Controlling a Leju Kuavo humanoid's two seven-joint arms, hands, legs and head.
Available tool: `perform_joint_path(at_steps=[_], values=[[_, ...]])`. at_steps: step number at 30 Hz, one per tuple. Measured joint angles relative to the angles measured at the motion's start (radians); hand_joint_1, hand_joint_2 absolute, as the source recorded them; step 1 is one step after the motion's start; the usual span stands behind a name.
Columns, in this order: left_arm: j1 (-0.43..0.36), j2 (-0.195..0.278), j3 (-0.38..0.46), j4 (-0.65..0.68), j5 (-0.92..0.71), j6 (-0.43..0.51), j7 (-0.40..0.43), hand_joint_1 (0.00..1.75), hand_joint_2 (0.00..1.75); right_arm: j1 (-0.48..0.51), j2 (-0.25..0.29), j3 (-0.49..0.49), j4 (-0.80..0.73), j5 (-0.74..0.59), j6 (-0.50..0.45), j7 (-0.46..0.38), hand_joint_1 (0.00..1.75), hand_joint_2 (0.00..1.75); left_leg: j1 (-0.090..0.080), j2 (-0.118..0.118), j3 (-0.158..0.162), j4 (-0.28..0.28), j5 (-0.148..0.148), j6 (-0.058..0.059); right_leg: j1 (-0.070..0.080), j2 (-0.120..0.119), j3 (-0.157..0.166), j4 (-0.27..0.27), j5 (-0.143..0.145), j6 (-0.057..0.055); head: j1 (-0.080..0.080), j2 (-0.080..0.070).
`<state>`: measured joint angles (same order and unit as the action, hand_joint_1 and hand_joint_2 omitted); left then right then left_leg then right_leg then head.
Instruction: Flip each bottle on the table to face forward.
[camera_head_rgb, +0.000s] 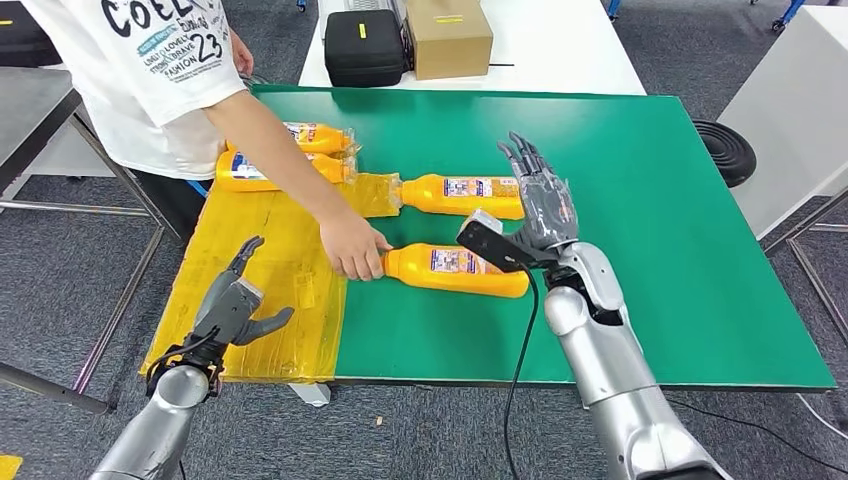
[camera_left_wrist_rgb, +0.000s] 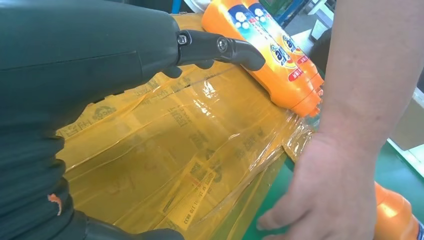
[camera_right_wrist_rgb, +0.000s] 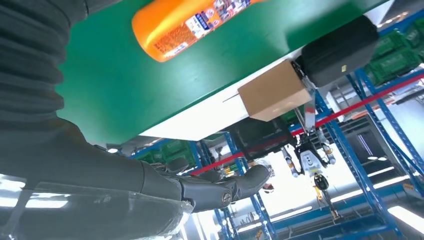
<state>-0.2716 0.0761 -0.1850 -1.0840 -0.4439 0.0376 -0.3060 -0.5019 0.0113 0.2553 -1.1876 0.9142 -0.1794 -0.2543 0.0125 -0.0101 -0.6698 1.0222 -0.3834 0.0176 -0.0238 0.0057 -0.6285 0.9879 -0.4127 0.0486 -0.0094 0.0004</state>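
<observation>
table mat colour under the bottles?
Green mat, with a yellow taped sheet covering its left end. The head view shows it best.

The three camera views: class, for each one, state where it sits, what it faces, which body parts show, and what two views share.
Head view: high on the robot, looking down at the green table; left hand and right hand show.
Left wrist view: behind the left hand, facing yellow sheeting and a person's hand.
Right wrist view: behind the right hand, facing an orange bottle.
Shared: cardboard box, head and right wrist views.
</observation>
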Motion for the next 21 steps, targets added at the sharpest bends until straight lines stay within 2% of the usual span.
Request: perform_joint_path(at_steps=[7, 13, 17, 21], values=[[-0.002, -0.001, 0.006, -0.003, -0.002, -0.028, -0.001, 0.00, 1.75, 0.022, 0.004, -0.016, 0.002, -0.034, 0.108, -0.027, 0.00, 1.75, 0.000, 0.000, 0.000, 0.000, 0.000, 0.000, 0.000, 0.000, 0.000, 0.000, 0.000, 0.000, 0.000, 0.000], [-0.006, -0.001, 0.006, -0.003, 0.002, -0.036, -0.001, 0.00, 1.75, 0.015, 0.004, -0.021, 0.055, -0.039, 0.158, -0.031, 0.00, 1.75, 0.000, 0.000, 0.000, 0.000, 0.000, 0.000, 0.000, 0.000, 0.000, 0.000, 0.000, 0.000, 0.000, 0.000], [-0.026, -0.002, 0.005, 0.005, 0.009, -0.050, 0.000, 0.00, 1.75, -0.040, 0.003, -0.021, 0.192, -0.013, 0.192, -0.005, 0.00, 1.75, 0.000, 0.000, 0.000, 0.000, 0.001, 0.000, 0.000, 0.000, 0.000, 0.000, 0.000, 0.000, 0.000, 0.000], [-0.060, -0.004, -0.003, 0.027, 0.022, -0.056, 0.008, 0.00, 1.75, -0.129, 0.004, -0.021, 0.380, 0.029, 0.182, 0.033, 0.00, 1.75, 0.000, 0.000, 0.000, 0.000, 0.001, 0.001, 0.000, 0.000, 0.000, 0.000, 0.002, -0.001, 0.000, 0.000]])
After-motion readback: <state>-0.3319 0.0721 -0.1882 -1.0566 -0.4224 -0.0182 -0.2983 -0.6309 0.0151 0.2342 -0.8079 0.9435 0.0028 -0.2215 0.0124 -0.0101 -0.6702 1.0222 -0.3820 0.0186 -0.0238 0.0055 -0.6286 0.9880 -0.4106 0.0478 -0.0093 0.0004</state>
